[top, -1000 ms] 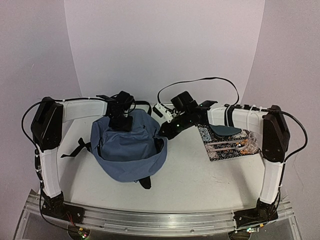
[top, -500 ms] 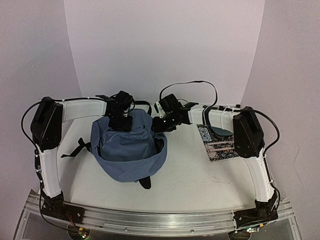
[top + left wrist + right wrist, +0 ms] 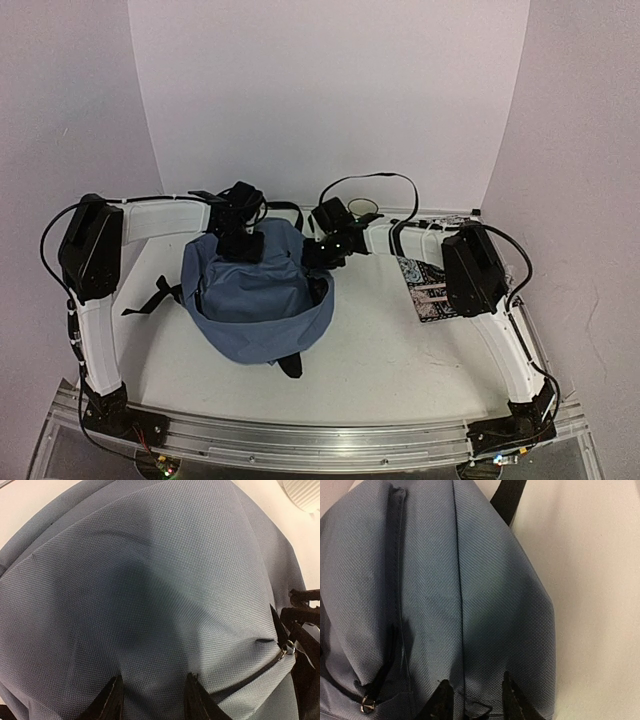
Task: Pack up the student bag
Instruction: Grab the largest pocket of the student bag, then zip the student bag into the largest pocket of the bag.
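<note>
Left pincer [image 3: 154, 680] is open over the far part of the student bag [image 3: 255, 295]; right pincer [image 3: 475, 680] straddles its seam — gripping or not, I cannot tell — so thin fabric may slip free.

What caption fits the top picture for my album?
Left gripper and right gripper at the far side of the bag on a table.

Student bag [image 3: 150, 590] fabric beneath open left gripper [image 3: 153, 702] fingertips; metal ring [image 3: 286, 651] and black strap [image 3: 302, 675] at right.
</note>
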`<state>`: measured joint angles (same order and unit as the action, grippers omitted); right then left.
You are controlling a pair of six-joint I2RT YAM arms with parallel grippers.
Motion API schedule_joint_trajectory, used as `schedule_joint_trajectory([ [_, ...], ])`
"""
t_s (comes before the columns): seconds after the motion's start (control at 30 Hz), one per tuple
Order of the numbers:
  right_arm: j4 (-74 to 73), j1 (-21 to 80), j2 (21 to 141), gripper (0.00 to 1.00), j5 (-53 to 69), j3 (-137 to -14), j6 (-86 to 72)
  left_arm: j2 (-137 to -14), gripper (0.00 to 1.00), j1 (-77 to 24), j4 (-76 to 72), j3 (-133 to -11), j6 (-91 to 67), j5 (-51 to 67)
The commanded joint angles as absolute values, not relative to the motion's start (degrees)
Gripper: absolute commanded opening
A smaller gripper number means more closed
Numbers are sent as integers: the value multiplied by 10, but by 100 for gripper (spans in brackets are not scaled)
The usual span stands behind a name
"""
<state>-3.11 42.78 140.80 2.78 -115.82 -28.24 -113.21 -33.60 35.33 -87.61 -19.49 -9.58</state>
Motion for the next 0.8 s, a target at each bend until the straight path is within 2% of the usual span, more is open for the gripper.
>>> schedule_joint_trajectory([
  [0.0,-40,425,1412,19,44,-1182,-287,-1148,41,-334,389,-850,-195,-57],
  [0.07,-40,425,1399,6,54,-1167,-284,-1150,41,-334,389,-851,-194,-61],
  [0.13,-38,426,1372,0,65,-1143,-281,-1153,41,-334,389,-854,-194,-63],
  [0.43,-17,440,1194,0,110,-964,-229,-1179,39,-333,390,-867,-203,-78],
  [0.77,-17,513,1042,0,134,-787,-215,-1229,37,-323,390,-914,-230,-75],
])
